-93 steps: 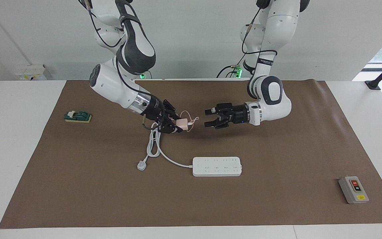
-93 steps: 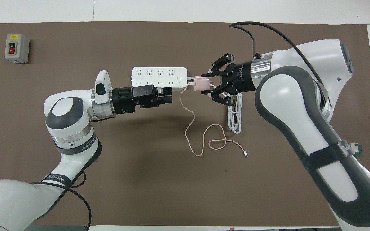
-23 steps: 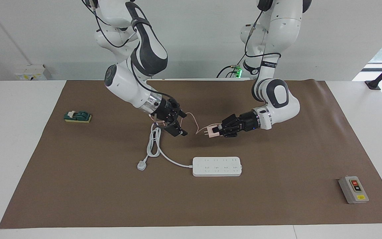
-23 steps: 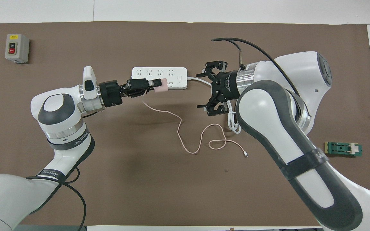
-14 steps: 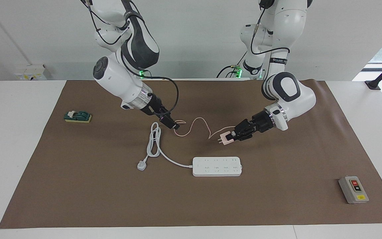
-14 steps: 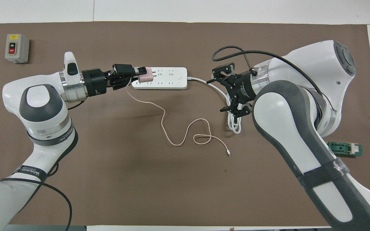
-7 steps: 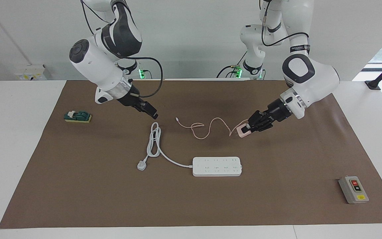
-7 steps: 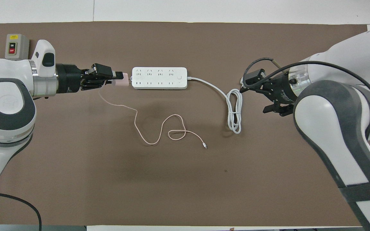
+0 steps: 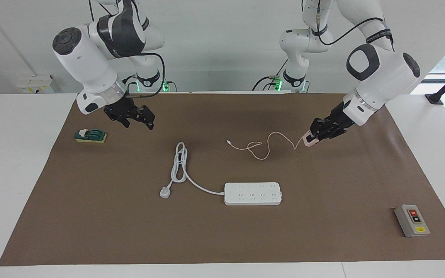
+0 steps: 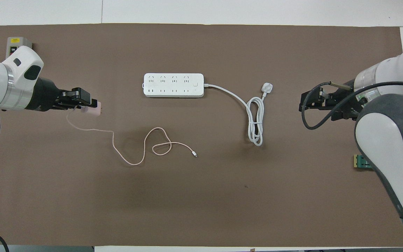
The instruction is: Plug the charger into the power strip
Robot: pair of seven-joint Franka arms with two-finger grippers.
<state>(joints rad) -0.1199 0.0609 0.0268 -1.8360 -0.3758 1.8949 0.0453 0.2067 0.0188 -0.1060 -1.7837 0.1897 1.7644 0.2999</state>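
- Facing view: the left gripper (image 9: 316,135) is clamped on the charger (image 9: 309,141) and holds it in the air over the brown mat (image 9: 91,231), well apart from the power strip (image 9: 253,193), toward the left arm's end of the table from it
- The power strip lies flat, sockets up, with nothing plugged into it, so the plugging step is not yet done
- The right gripper (image 9: 134,116) hangs over the mat toward the right arm's end from the power strip, its fingers apparently spread and holding nothing; this arm is drawing back toward its own end
- A grey button box (image 9: 411,221) sits well toward the left arm's end from the power strip, and a green block (image 9: 90,135) well toward the right arm's end and nearer to the robots
- Overhead view: the pink cable (image 10: 135,147) runs from the charger in loose loops across the mat, nearer to the robots than the power strip, ending in a small connector (image 10: 195,154)
- The strip's white cord (image 10: 255,122) coils toward the right arm's end, with its plug (image 10: 267,87) beside the coil
- Risks: the trailing cable could drag or snag and twist the charger in the grip; which way the prongs point is too small to tell, and a tilted approach would push the light strip along instead of seating the charger
- Nothing lies between the charger and the sockets
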